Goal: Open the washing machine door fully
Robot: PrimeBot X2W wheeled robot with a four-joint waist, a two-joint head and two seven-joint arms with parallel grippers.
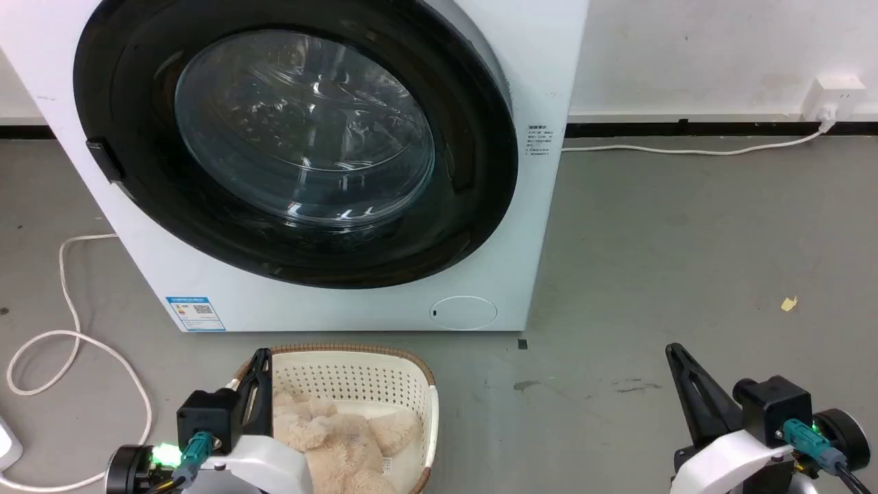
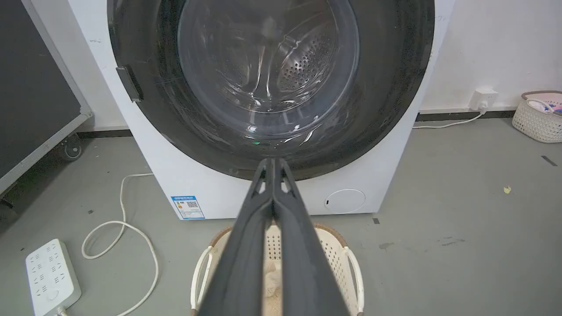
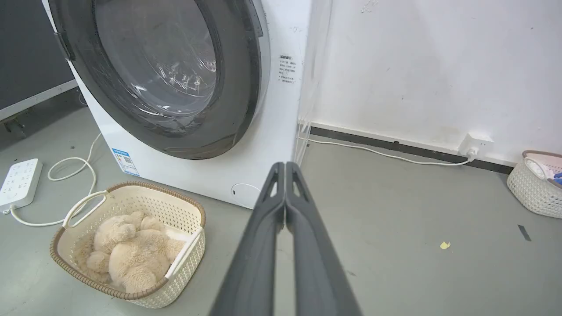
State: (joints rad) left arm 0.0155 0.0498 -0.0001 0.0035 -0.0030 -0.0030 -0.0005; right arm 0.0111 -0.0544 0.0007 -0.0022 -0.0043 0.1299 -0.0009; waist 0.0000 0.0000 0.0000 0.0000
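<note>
The white washing machine [image 1: 542,62] stands against the wall. The washing machine door [image 1: 295,144] lies shut and flush on its front, spanning almost the whole width, with its latch tab on the left rim. Bare grey floor [image 1: 686,261] stretches wide to the right of the machine.

Just in front of the machine, below the door's lower edge, sits a cream basket [image 1: 357,350] holding a beige plush toy [image 1: 343,432]. A second pale basket [image 3: 533,193] by the right wall holds some cloth, too small to make out.

The left hand [image 1: 259,357] hangs over the near basket's left rim and the right hand [image 1: 673,350] over open floor. Both have their fingers pressed together, holding nothing, well apart from the door.

A power strip [image 2: 50,276] and a looped white cable [image 1: 68,336] lie on the left.
</note>
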